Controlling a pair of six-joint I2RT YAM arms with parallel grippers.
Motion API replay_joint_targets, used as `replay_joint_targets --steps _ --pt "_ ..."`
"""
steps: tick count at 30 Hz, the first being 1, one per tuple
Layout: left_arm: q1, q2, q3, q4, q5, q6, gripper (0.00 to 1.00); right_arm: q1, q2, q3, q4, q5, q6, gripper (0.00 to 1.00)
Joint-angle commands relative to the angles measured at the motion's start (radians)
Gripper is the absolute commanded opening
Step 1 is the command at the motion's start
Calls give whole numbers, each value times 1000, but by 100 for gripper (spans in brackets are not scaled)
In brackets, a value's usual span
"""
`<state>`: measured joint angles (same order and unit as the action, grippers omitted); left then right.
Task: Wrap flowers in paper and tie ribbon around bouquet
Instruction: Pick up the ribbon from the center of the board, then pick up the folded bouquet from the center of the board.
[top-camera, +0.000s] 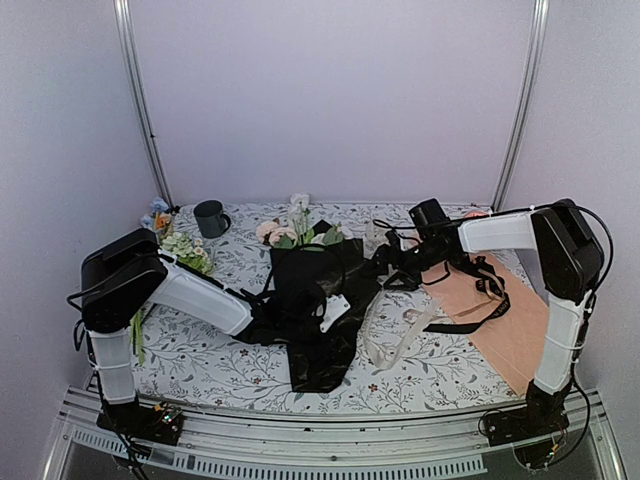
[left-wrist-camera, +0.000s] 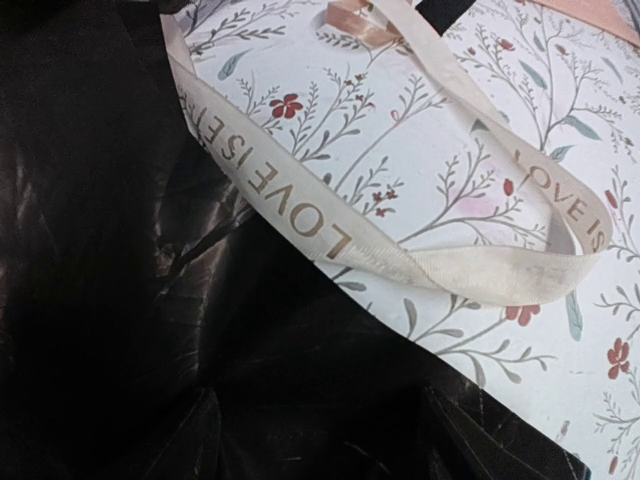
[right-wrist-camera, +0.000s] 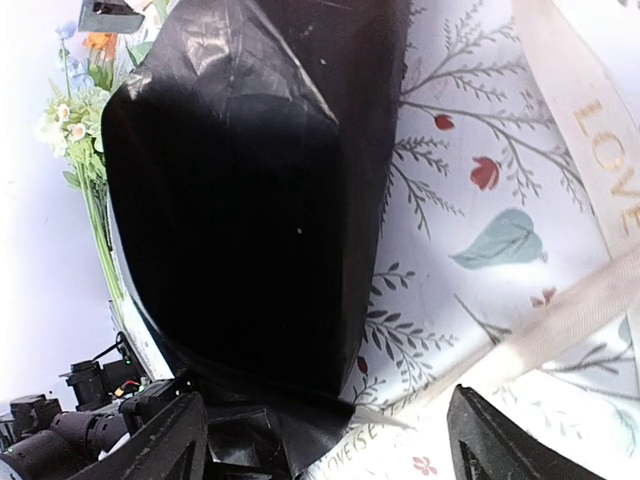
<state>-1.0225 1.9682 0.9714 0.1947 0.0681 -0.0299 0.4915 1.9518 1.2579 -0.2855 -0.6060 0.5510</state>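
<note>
Ribbon (left-wrist-camera: 300, 215) lies on bench (top-camera: 200, 355) right of bouquet (top-camera: 310, 270), one strand crossing between right gripper's (right-wrist-camera: 328, 405) wide-apart jaws, right arm nearer; left gripper (top-camera: 310, 300) at paper (right-wrist-camera: 240, 200), part open

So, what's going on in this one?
Two robot arms are mid-wrap. The flowers already sit in the black paper, with the left tool at that paper; its jaws are part open. The right tool stands open beside it, above the cream ribbon, which lies loose on the table, untied.
</note>
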Motion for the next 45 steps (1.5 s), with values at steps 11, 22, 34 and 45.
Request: replay_joint_targets --steps 11,22,34,45 --pt "26 77 -58 -276 -8 -31 69 53 112 92 35 -134 -72 88" --pt "26 83 -50 -285 -6 -29 69 126 201 128 52 -229 -44 88" --pt "20 -24 -80 -232 -78 -35 67 132 181 79 187 -218 49 0" --pt "-165 -285 -16 -111 -137 117 78 116 174 95 205 -207 48 0"
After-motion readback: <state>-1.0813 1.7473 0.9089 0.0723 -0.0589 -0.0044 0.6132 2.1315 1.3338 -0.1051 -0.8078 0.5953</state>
